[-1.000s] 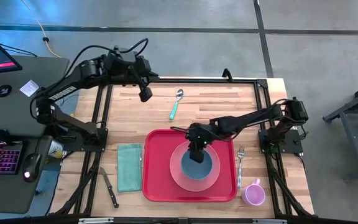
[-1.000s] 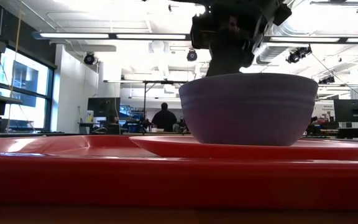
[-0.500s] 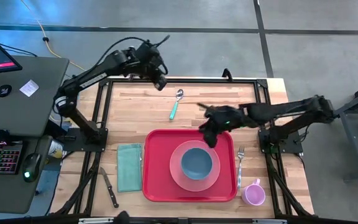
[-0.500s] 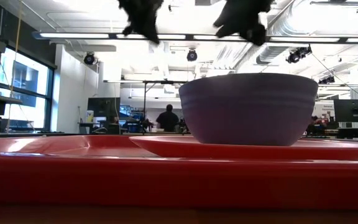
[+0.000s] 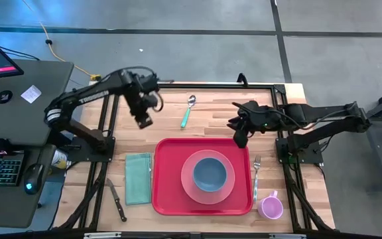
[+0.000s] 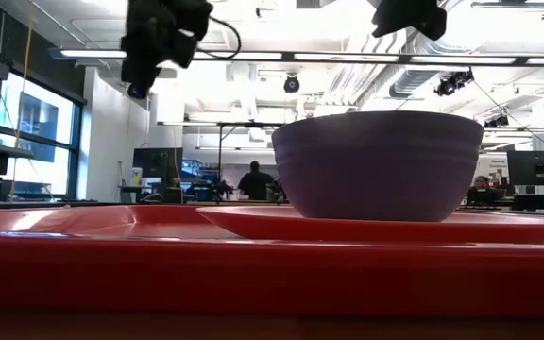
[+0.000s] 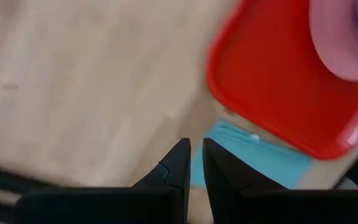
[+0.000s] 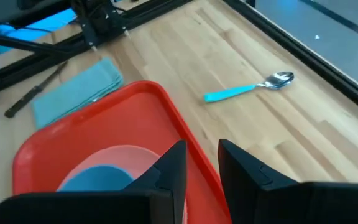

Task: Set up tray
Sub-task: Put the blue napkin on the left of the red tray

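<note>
Right, here is what I can make out from my station.

Tray: the tray (image 5: 166, 192) is a flat red plastic rectangle with rounded corners and a low raised rim, lying toward the table's near edge, about midway along it.
Plate: a round pink plate (image 5: 190, 187) sits near the tray's middle, smooth and shallow.
Bowl: a blue bowl (image 5: 209, 174) with rounded walls stands in the middle of the plate.
Napkin: a folded teal cloth napkin (image 5: 137, 178) lies just beside the tray's left edge.
Knife: a dark-handled knife (image 5: 116, 198) lies left of the napkin, near the table's near left corner.
Spoon: a spoon (image 5: 188, 111) with a teal handle and shiny metal bowl lies near the far edge.
Fork: a metal fork (image 5: 256, 174) lies just right of the tray.
Mug: a small lilac mug (image 5: 270, 206) stands near the near right corner.
Table: the table (image 5: 270, 113) is pale wooden planks.
Left gripper: I see the left gripper (image 7: 194, 158) above bare wood left of the spoon, fingers nearly together, holding nothing.
Right gripper: the right gripper (image 8: 201, 162) hangs above the tray's far right corner, a narrow gap between its fingers, empty.
</note>
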Motion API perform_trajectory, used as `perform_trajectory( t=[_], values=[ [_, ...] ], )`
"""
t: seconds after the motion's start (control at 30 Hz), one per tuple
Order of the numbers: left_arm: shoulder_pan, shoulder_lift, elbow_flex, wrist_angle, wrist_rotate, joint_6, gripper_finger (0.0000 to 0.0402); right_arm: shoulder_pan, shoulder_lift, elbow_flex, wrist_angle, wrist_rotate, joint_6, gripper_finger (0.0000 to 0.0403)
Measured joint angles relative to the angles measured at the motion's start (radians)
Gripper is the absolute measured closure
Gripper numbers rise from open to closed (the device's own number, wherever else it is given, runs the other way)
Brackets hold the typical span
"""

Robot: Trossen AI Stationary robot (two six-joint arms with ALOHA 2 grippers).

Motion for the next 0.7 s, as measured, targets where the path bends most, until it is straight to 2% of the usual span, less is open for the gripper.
perform_trajectory(
  t=[0.17, 0.27, 0.37, 0.53, 0.7],
  values=[
    [-0.047, -0.110, -0.257, 0.080, 0.079, 0.004, 0.0327, 0.000, -0.004, 0.000, -0.019, -0.022, -0.041, 0.0329],
    [-0.097, -0.142, -0.370, 0.110, 0.110, 0.012, 0.0310, 0.000, -0.001, 0.000, -0.040, -0.034, -0.071, 0.0329],
    [-0.153, -0.146, -0.443, 0.155, 0.121, 0.004, 0.0271, 0.000, -0.001, 0.000, -0.057, -0.031, -0.097, 0.0329],
    [-0.230, -0.140, -0.518, 0.242, 0.062, -0.026, 0.0178, 0.000, -0.001, 0.000, -0.088, -0.034, -0.109, 0.0329],
    [-0.241, -0.137, -0.612, 0.356, 0.098, -0.070, 0.0106, 0.001, -0.001, 0.000, -0.121, -0.046, -0.090, 0.0329]
  ],
)
